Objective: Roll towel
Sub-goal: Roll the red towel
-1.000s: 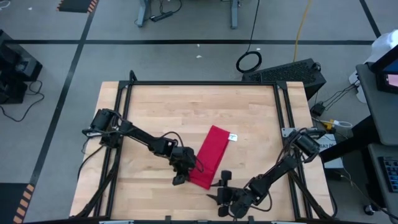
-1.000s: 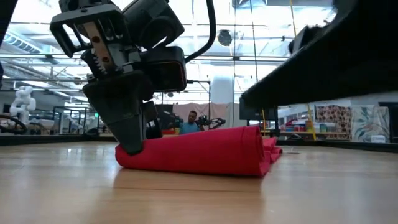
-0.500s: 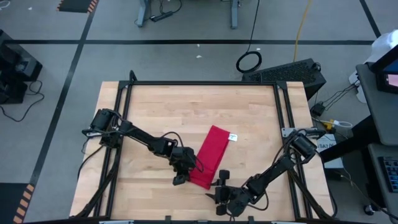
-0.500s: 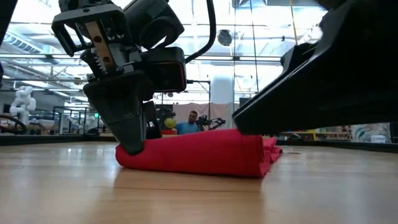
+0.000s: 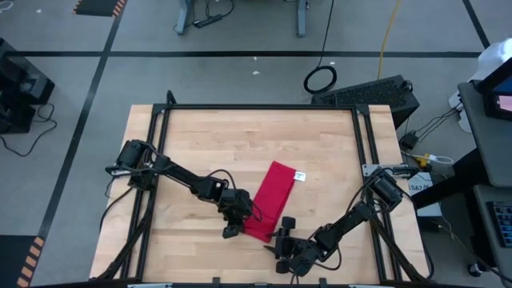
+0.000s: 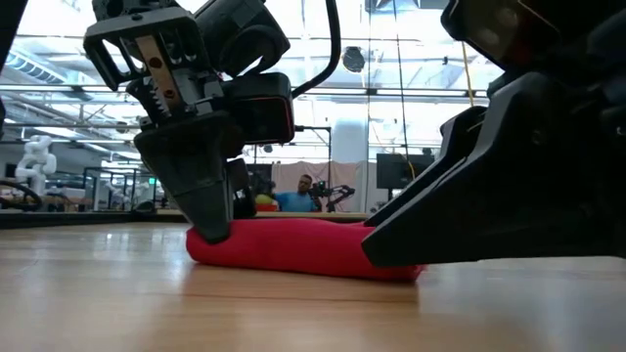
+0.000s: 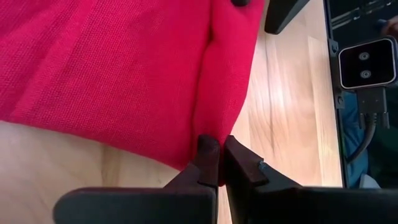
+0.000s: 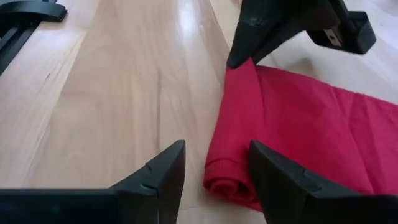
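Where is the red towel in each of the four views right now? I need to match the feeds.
High view: towel lies diagonally at table centre, toward the near edge.
Low view: towel low in the middle, lying on the tabletop.
Left wrist view: towel fills most of the picture.
Right wrist view: towel at the right, rolled end nearest.
Shared landmark: the left end effector, shut on the towel's edge.

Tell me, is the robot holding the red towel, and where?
Yes. The left gripper is shut, pinching the towel at one end of its near rolled edge. The right gripper is open at the roll's other end, holding nothing.
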Robot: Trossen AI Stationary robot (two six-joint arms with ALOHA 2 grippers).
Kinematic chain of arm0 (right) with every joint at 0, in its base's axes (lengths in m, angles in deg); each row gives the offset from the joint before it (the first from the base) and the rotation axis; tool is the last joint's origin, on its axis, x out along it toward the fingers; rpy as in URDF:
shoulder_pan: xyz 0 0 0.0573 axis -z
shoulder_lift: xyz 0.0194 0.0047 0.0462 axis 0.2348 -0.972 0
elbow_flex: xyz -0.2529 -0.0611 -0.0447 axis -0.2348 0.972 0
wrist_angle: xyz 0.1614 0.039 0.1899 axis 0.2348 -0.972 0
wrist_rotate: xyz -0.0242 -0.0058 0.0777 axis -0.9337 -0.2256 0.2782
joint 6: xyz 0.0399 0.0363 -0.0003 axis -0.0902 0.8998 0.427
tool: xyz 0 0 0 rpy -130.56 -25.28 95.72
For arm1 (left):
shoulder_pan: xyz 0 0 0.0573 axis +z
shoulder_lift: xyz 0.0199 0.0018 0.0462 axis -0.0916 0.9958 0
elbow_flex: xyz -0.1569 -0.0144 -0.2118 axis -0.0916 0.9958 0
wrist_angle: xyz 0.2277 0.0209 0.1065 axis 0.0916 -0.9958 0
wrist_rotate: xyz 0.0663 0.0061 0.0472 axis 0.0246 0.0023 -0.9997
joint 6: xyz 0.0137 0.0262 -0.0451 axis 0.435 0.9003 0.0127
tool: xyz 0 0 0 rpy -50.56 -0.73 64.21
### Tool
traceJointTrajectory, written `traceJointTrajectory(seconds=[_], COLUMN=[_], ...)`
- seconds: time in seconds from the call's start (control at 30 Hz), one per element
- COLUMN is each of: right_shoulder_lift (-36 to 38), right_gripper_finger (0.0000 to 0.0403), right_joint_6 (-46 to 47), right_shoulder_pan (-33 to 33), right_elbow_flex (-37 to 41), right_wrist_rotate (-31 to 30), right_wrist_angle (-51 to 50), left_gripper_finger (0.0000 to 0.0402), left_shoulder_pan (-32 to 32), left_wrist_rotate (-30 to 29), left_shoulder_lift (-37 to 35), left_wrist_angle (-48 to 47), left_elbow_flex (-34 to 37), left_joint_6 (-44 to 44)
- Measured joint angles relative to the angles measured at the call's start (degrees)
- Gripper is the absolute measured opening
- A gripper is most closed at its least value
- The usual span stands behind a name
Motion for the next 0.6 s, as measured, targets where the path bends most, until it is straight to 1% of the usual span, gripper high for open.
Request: traceJointTrajectory(seconds=[0.2,0.33,0.47,0.6], right_shoulder_lift=[0.0,0.0,-0.1,-0.7], right_gripper_finger=[0.0165,0.0142,0.0111,0.0082], right_joint_6=[4.1,6.3,7.9,9.7], right_shoulder_pan=[0.1,0.1,0.1,0.0], right_elbow_flex=[0.0,0.0,0.0,-0.2], right_wrist_rotate=[0.0,-0.2,-0.2,-0.6], right_wrist_angle=[-2.0,-2.8,-3.3,-3.7], left_gripper_finger=[0.0011,0.0015,0.0049,0.0092], left_shoulder_pan=[0.0,0.0,-0.4,-0.4], left_wrist_rotate=[-0.9,-6.4,-9.9,-10.5], left_shoulder_lift=[0.0,-0.1,-0.4,-2.4], left_wrist_angle=[0.2,1.8,2.6,0.1], left_elbow_flex=[0.0,0.0,0.0,0.1], left_joint_6=[2.7,2.7,3.2,5.2])
